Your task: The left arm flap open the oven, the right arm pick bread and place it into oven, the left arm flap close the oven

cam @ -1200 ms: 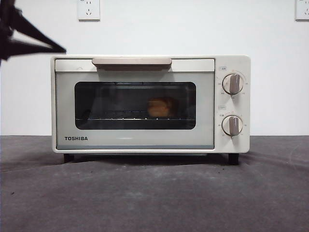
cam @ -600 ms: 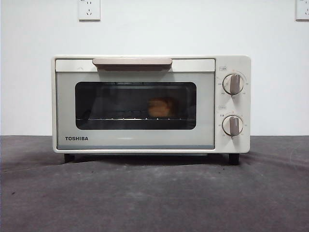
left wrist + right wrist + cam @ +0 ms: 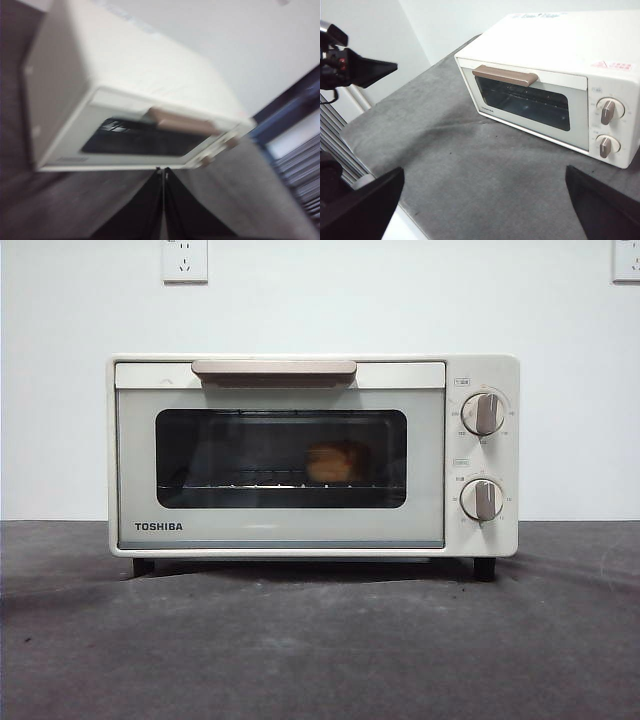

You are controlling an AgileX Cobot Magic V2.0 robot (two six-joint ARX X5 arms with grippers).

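Both my grippers hang clear of the oven [image 3: 312, 455], whose door is shut with the bread [image 3: 335, 462] inside on the rack: left gripper [image 3: 163, 172] clenched, right gripper [image 3: 485, 200] spread wide.

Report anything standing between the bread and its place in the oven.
Nothing does: the bread already sits on the rack inside the oven, behind the shut door. The left gripper, jaws together, is clear of the oven; the right gripper is open and held back.
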